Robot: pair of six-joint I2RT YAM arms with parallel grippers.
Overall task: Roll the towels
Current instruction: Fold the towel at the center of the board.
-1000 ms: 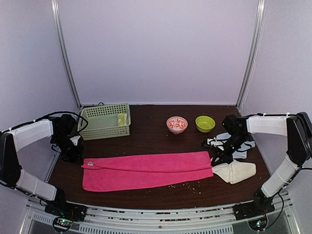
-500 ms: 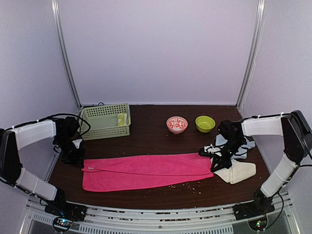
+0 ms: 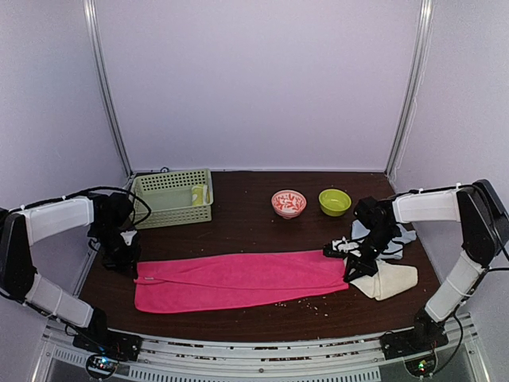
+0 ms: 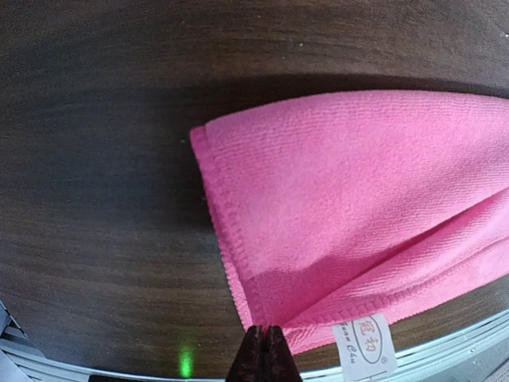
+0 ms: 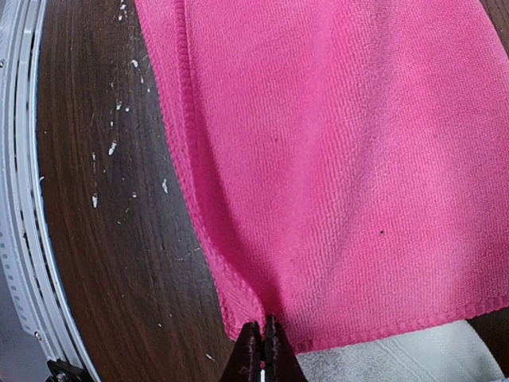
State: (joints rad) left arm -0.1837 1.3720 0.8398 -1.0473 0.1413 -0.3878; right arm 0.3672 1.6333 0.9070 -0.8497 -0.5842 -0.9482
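Left tool [image 4: 262, 342]: pinched onto pink towel [image 3: 238, 278] at its left end.
Right tool [image 5: 261, 338]: already on its right end, pinched.
Rolling: unstarted.

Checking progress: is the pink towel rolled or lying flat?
Neither: the pink towel lies stretched out full length but partly folded over, no roll at either end.

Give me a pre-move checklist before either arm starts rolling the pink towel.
1. Left tool pinching the pink towel at its left end: ok.
2. Right tool pinching its right end: ok.
3. Towel lying flat, untwisted: not ok, it is partly folded over lengthwise.
4. Right end free of the cream towel: not ok, they touch.
5. Light blue towel apart from the pink one: cannot tell, the right arm covers the gap.
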